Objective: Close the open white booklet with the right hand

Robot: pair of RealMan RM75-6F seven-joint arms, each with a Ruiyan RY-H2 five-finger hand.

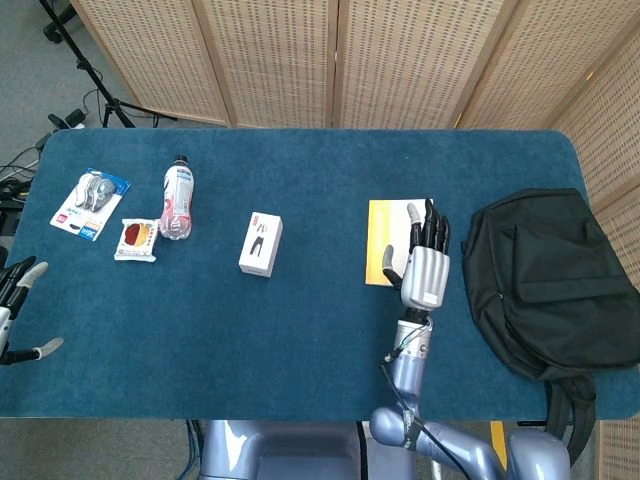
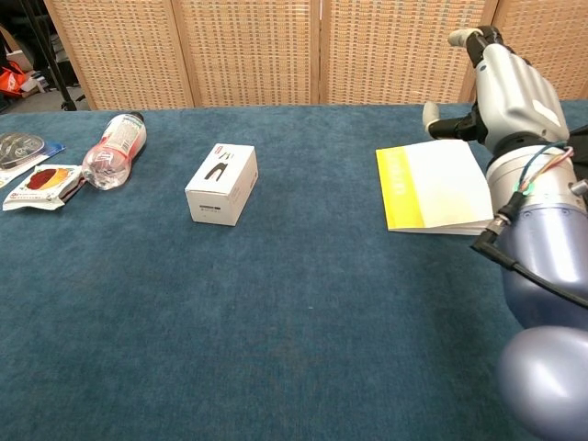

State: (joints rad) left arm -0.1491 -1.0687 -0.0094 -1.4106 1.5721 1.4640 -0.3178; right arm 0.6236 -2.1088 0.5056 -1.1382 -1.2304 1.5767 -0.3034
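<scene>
Because the booklet (image 2: 434,186) now lies flat and shut on the blue table (image 2: 276,303), yellow strip along its left edge and pale cover uppermost, the closing step is judged to be done, with only the withdrawal of the arm left. Nearest the robot, the right hand (image 2: 503,81) is seen raised above the booklet's right edge, palm turned toward the cover; its fingers (image 1: 432,230) are extended and slightly apart, nothing is held, and from the chest view the hand appears lifted clear of the cover, though contact at the far edge cannot be ruled out. Such a flat, open pose is consistent with a cover being pushed over rather than gripped. The left hand (image 1: 20,312) is shown at the near left edge of the table, well apart from the work, its fingers spread and empty, since the task is assigned to the other arm. Further in, a small white box (image 2: 221,183) stands left of the booklet, and a black backpack (image 1: 545,280) is slumped just beside the right hand. Toward the far left, a plastic bottle (image 2: 114,151) lies on its side near two flat packets (image 1: 136,240), none involved in the task. Woven screens (image 2: 248,50) close off the background.
</scene>
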